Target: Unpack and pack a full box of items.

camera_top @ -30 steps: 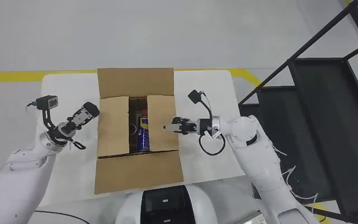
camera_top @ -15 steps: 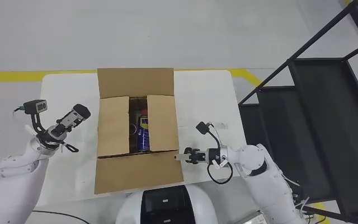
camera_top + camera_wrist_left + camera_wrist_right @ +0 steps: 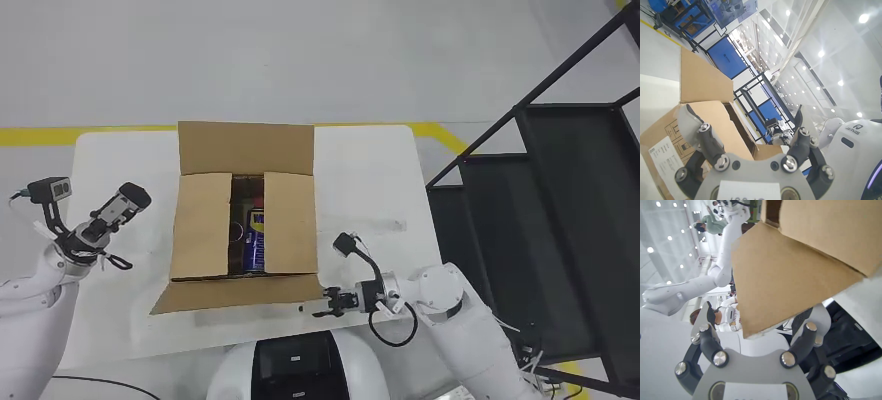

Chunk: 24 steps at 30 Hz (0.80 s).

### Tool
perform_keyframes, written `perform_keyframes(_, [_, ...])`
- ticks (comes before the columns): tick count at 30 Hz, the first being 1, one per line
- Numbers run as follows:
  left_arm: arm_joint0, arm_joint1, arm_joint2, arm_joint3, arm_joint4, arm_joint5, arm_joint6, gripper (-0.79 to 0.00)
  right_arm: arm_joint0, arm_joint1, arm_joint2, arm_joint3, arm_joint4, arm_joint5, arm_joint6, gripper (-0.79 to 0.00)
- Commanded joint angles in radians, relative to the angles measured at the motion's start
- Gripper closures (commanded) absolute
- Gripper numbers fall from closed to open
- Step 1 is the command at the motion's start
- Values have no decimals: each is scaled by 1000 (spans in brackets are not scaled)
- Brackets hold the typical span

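Observation:
A brown cardboard box [image 3: 245,148] stands in the middle of the white table [image 3: 365,190] with its far flap folded back. Through the gap between the two side flaps shows a blue and yellow can [image 3: 257,236]. The near flap [image 3: 235,292] slants up toward me. My right gripper [image 3: 312,305] is at that flap's right corner, open, and the flap's corner [image 3: 772,291] lies between its fingers [image 3: 706,311]. My left gripper [image 3: 135,192] hangs open and holds nothing to the left of the box [image 3: 702,79], tilted upward.
A black metal stair frame [image 3: 540,200] stands just past the table's right side. A yellow line [image 3: 40,135] runs on the floor behind the table. Bare tabletop lies on either side of the box.
My right gripper has come from over the box's right flap down to the near flap's right corner, and that flap now tilts up. The left arm has drawn back to the left.

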Motion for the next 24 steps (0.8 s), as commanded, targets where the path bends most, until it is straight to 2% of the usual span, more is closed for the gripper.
perform_keyframes(1, [-11, -2, 1, 21, 16, 2, 10, -785, 19, 2, 9, 3, 75, -13, 10, -785])
perform_keyframes(4, [-28, -5, 8, 46, 36, 3, 25, -785, 50, 4, 19, 5, 135, -27, 12, -785])
perform_keyframes(13, [-116, -15, 32, 125, 83, -18, 44, -785, 186, 0, -25, 113, 139, -56, -77, -785])
perform_keyframes(16, [-134, -10, 40, 134, 164, -15, -5, -785, 225, -4, -55, 159, 97, -68, -118, -785])
perform_keyframes(24, [-134, -10, 40, 134, 164, -15, -5, -785, 295, -10, -125, 234, -36, -91, -228, -785])
